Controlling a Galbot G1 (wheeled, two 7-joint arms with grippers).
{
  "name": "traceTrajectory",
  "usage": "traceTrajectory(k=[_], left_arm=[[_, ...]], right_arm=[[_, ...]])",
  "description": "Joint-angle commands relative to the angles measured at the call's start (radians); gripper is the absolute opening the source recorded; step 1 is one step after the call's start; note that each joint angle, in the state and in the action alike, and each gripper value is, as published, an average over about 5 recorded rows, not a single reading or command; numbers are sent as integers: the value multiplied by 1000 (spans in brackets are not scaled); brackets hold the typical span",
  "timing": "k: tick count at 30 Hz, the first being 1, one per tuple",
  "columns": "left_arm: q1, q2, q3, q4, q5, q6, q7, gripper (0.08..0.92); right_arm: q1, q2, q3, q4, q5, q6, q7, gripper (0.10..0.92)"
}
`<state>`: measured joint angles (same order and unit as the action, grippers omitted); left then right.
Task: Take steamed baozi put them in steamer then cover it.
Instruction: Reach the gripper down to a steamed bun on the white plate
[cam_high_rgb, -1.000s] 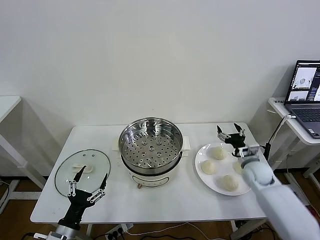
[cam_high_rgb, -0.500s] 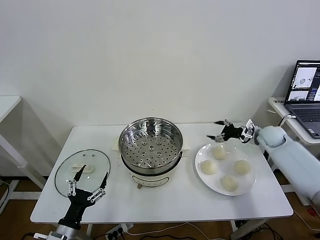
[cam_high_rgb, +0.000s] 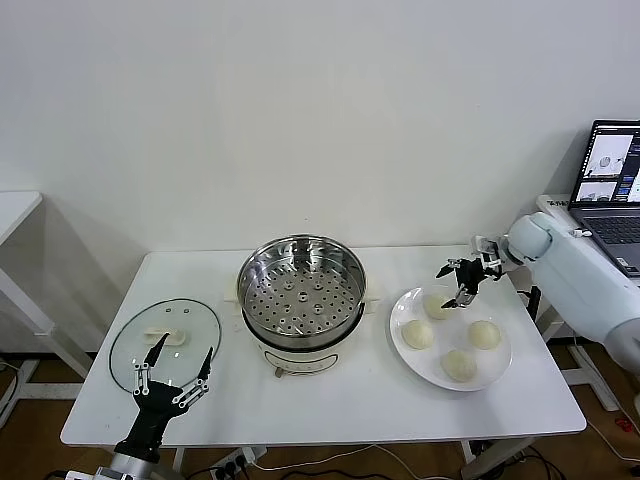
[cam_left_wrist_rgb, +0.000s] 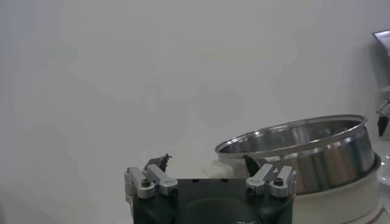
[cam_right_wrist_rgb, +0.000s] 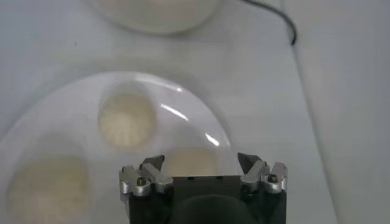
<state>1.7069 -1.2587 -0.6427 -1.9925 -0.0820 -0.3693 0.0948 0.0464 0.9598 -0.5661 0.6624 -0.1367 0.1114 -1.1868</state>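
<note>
Four buns (cam_high_rgb: 437, 306) lie on a white plate (cam_high_rgb: 402, 342) at the right of the tabletop (cam_high_rgb: 330, 395). The right hand (cam_high_rgb: 461, 280) hangs just above the rear bun, fingers spread, holding nothing. The steamer (cam_high_rgb: 301, 288) stands mid-tabletop, left of the plate, its holed tray bare. The glass lid (cam_high_rgb: 165, 343) lies flat at the far left. The left hand (cam_high_rgb: 175, 367) hovers by the lid's near edge, fingers spread. A laptop (cam_high_rgb: 610, 193) sits on a side stand.
</note>
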Motion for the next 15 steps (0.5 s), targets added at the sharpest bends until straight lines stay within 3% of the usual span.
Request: traceTrajectory(k=[1,15], left_arm=[[1,-3,0,1,0,-3,-1,823],[-1,-3,-3,7,0,-9,-5,823]], right_arm=[[37,115,-19,-161,-160,23,-40,823],[1,178,12,-233,-214,28,23,811]])
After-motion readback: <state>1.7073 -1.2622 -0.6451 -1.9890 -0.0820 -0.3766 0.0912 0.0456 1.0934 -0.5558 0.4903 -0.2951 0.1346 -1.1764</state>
